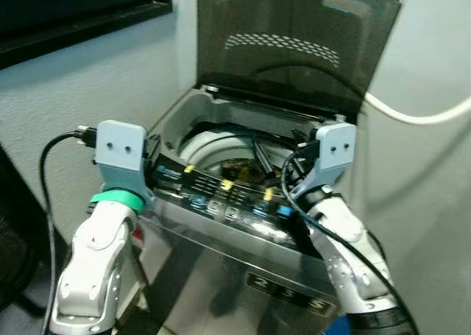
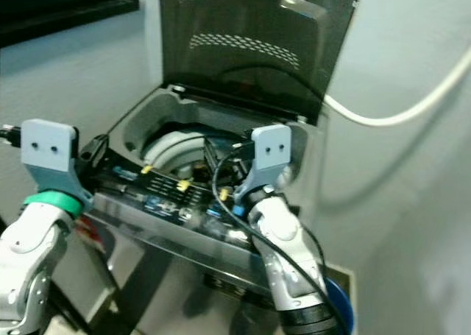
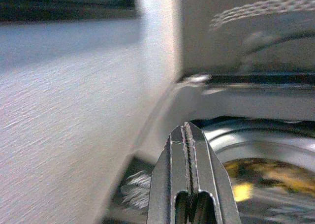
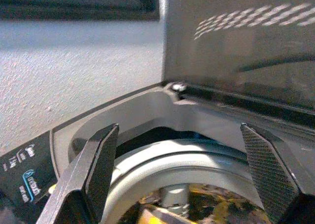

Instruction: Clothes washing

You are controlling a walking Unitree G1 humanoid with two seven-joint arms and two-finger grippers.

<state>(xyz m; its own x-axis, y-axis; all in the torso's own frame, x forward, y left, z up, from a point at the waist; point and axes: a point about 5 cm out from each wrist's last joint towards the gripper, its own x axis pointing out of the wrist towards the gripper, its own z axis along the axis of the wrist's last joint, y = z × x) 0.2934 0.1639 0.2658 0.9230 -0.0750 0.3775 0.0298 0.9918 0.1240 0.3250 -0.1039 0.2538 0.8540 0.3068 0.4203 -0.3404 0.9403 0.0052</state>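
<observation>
Nearest the camera, the two silver arms rise from the bottom edge of the head views, one on each side of a top-loading washing machine (image 1: 243, 276) with a shiny steel front. The left gripper (image 3: 187, 150) is held over the near-left corner of the machine, at the left end of the control panel (image 1: 221, 195); in the left wrist view its two fingers (image 3: 172, 184) are pressed flat together along their full length, with nothing between them. A green band (image 1: 116, 199) rings the left wrist below its grey-blue camera bracket. The right gripper (image 4: 184, 157) sits at the near-right of the opening, just past the right end of the control panel — its fingers (image 4: 101, 157) are spread wide apart in the right wrist view, empty, pointing across the tub. The control panel itself is a dark strip along the near edge of the machine top, carrying small yellow and blue markings. Beyond it lies the drum (image 4: 162, 175), with a pale grey-white ring around its mouth; inside, a dark load with yellow-brown patches (image 3: 275, 177) is visible low down, too blurred to identify as particular garments. At the far edge the tinted lid (image 1: 294, 40) stands raised, hinged at the back and leaning toward the wall. A white hose (image 1: 419, 114) crosses the pale wall to the right of the lid; a dark frame (image 1: 81, 18) sits on the wall at far left.
</observation>
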